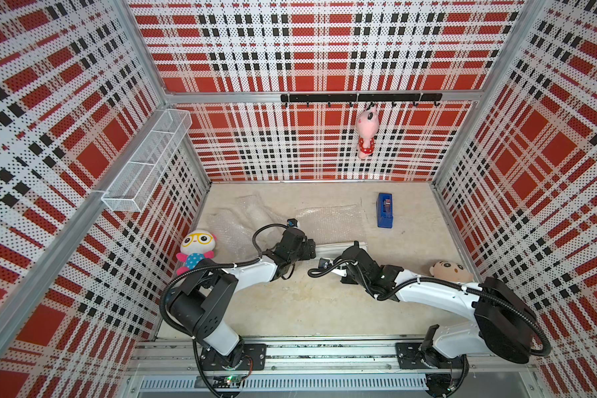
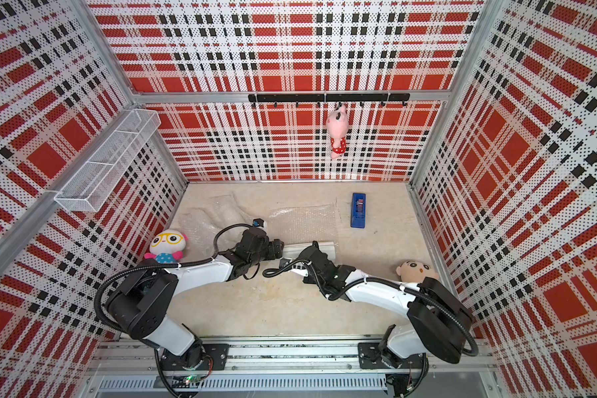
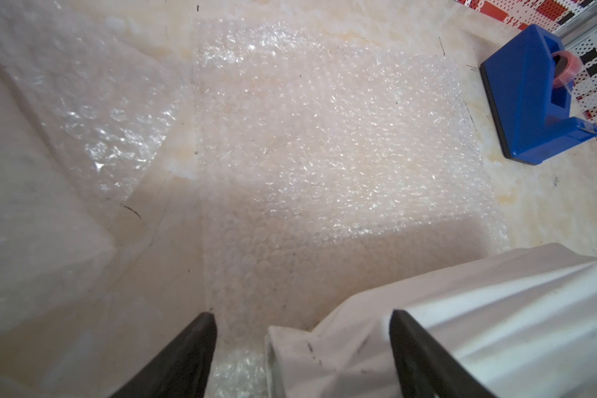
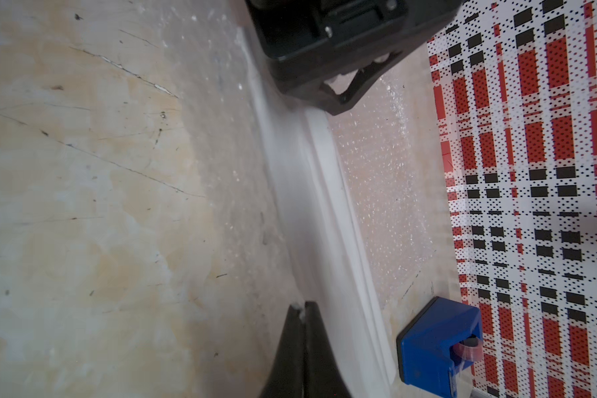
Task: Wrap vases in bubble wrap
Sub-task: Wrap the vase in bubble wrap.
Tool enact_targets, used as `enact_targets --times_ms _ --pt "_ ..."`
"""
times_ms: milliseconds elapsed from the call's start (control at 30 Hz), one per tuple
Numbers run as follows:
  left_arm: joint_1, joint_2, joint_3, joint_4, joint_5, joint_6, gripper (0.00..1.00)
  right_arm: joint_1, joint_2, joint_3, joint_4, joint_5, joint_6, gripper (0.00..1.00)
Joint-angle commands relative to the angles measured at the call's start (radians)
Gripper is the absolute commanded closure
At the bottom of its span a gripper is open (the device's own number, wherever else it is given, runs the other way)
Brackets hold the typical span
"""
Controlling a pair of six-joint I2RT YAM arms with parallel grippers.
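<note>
- white ribbed ceramic: in both top views the vase (image 1: 333,248) (image 2: 293,251) lies on its side along the near edge of the flat bubble wrap sheet (image 1: 328,222), between the two arms. the left gripper (image 1: 311,248) is at its left end. the right gripper (image 1: 355,245) reaches over its right end. from above, neither jaw gap can be read.
- also in the top views, crumpled bubble wrap (image 1: 242,220) lies behind the left arm. the blue tape dispenser (image 1: 385,210) stands just past the flat sheet's right edge, apart from the vase.
- in the left wrist view the left gripper stands wide. one finger (image 3: 187,355) is over the wrap, with a clear gap between it and the vase's end. the other finger (image 3: 411,344) crosses in front of the vase's ribbed body (image 3: 479,310). the vase's end sits between the spread fingers and is not clamped. the flat sheet spreads out beyond it, with the dispenser farther off to one side.
- in the right wrist view the right gripper's fingers (image 4: 290,344) are pressed together, just beside the vase's long side at the end nearer the dispenser. a pale fleck shows between the tips, and i cannot tell whether it is wrap. the vase runs away from them to the left gripper's black body at its far end, and bubble wrap shows on both sides of it.
</note>
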Motion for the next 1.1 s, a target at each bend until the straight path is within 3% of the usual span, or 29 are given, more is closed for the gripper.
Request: enact_targets --times_ms 0,267,367,500,633,800,933,1067 --pt "-0.007 0.016 0.028 -0.022 -0.018 0.023 0.18 -0.017 0.026 0.037 0.07 0.02 -0.055 1.0" --pt "-0.007 0.029 0.048 -0.03 -0.03 0.03 0.17 -0.043 0.078 0.048 0.125 0.038 -0.083 0.96" --pt "-0.006 0.031 0.055 -0.034 -0.036 0.031 0.17 -0.049 0.091 0.041 0.151 0.037 -0.091 0.85" --pt "0.004 0.014 0.065 -0.049 -0.053 0.023 0.17 -0.062 0.101 0.029 0.175 0.019 -0.092 0.8" --pt "0.032 -0.056 0.061 -0.087 -0.108 -0.008 0.16 -0.08 0.115 0.024 0.188 0.01 -0.094 0.79" --pt "0.041 -0.239 0.001 -0.126 -0.245 -0.029 0.16 -0.105 0.13 0.019 0.22 -0.013 -0.098 0.75" --pt "-0.023 -0.395 -0.049 -0.175 -0.363 -0.029 0.18 -0.116 0.141 0.023 0.236 -0.035 -0.102 0.72" --pt "-0.143 -0.437 -0.066 -0.213 -0.37 -0.073 0.19 -0.128 0.161 0.031 0.25 -0.051 -0.104 0.71"
